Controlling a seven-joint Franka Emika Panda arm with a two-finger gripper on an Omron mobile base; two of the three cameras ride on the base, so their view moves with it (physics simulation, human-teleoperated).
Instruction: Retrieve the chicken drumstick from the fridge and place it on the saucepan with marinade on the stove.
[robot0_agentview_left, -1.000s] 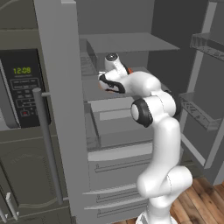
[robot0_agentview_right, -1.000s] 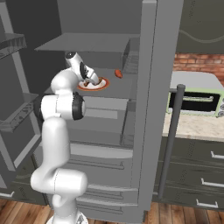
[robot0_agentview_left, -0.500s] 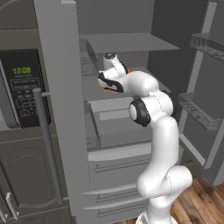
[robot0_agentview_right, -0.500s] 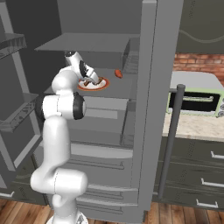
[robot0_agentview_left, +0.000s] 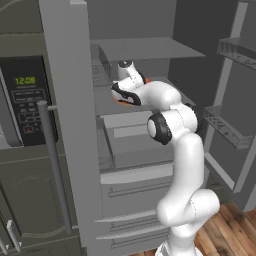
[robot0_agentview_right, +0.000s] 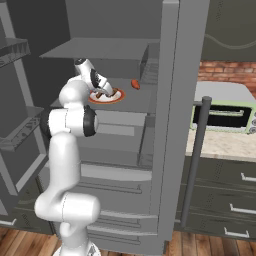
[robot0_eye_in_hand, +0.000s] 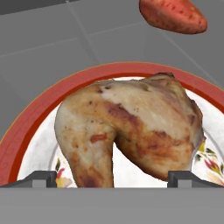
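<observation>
The chicken drumstick (robot0_eye_in_hand: 131, 131) is a lumpy golden-brown piece with darker seared patches, lying on a red-rimmed white plate (robot0_eye_in_hand: 26, 127) on a middle shelf inside the grey steel fridge (robot0_agentview_right: 172, 100), whose doors stand open.

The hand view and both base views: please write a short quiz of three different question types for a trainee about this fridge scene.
1. True or false: the chicken drumstick lies on a red-rimmed plate.
2. Multiple choice: the gripper is (A) shut on the drumstick, (B) open with the drumstick between its fingertips, (C) shut on the red-orange item.
3. Fill in: in the right base view, the plate sits on a shelf inside the open ____.

Key: 1 true; 2 B; 3 fridge.
</observation>
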